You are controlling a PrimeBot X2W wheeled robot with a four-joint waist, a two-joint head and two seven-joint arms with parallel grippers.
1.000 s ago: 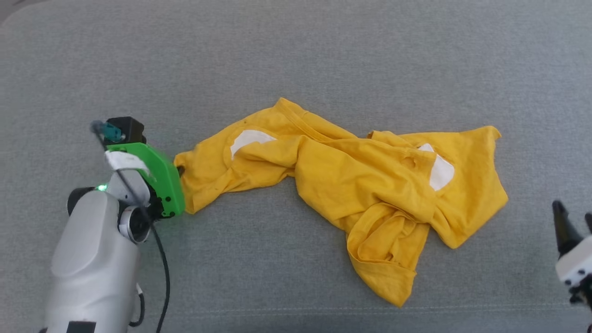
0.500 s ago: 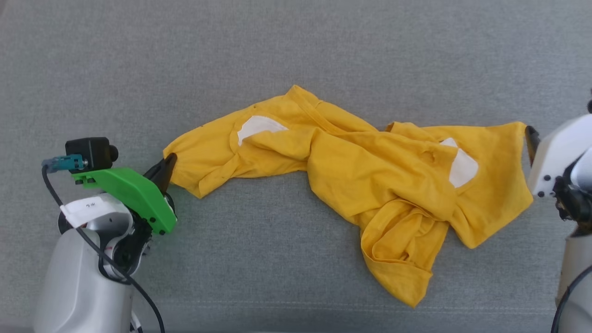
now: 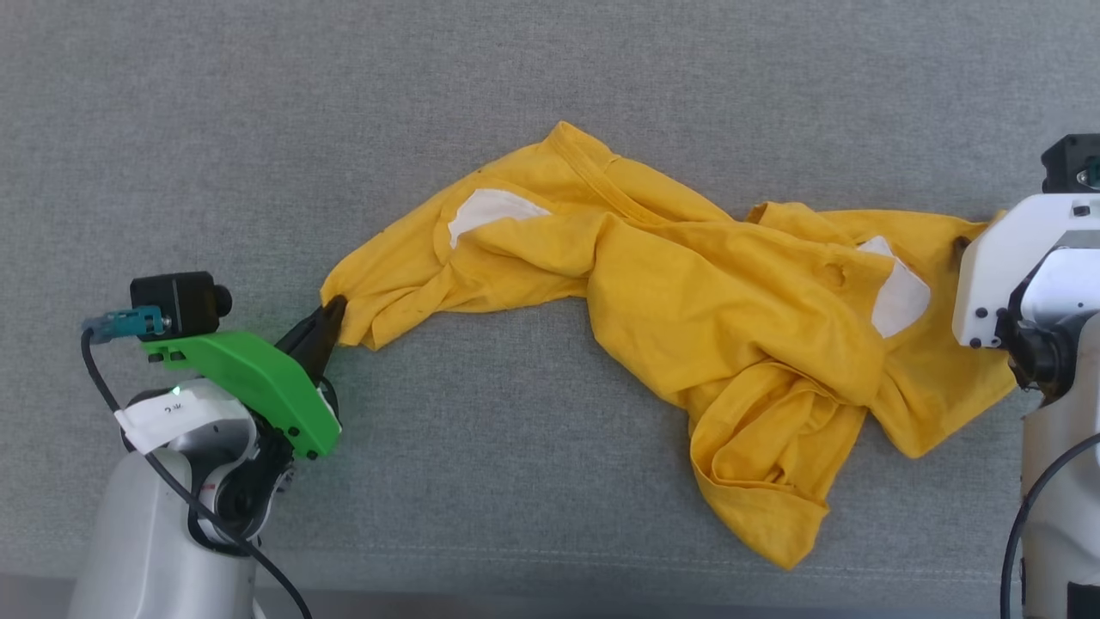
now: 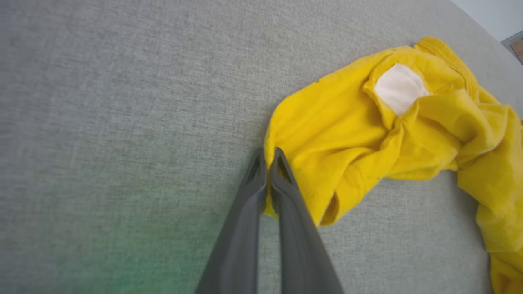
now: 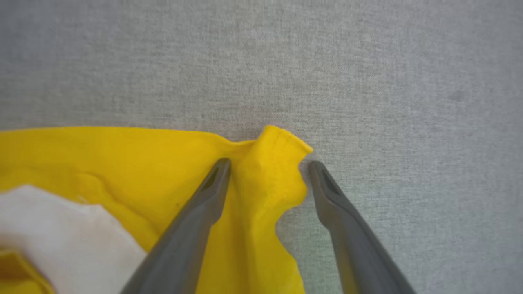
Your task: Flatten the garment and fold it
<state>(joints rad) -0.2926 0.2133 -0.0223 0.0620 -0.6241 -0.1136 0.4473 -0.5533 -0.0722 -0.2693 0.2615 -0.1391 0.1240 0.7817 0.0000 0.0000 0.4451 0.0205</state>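
Crumpled mustard-yellow cotton T-shirt [image 3: 705, 318] with white patches lies across the grey fabric worktop [image 3: 516, 103]. Left hand [image 4: 267, 157] is clamped on its 9 o'clock edge. Right hand [image 5: 267, 163], spread apart, straddles its 3 o'clock corner.

garment [image 3: 687, 309]: mustard yellow, with plain white patches
surface [image 3: 258, 129]: grey, finely woven fleck
left gripper [image 4: 267, 159]: dark grey, on bright green mount [image 3: 249, 378]
right gripper [image 5: 269, 164]: dark grey, with white housing [image 3: 997, 275]
cable [image 3: 198, 514]: black

Soft matt creased cloth in the garment [image 3: 739, 318], coarse-woven grey fabric in the surface [image 3: 516, 473], smooth dull plastic on the left gripper [image 4: 268, 157], glossier green plastic on its bracket [image 3: 249, 383].
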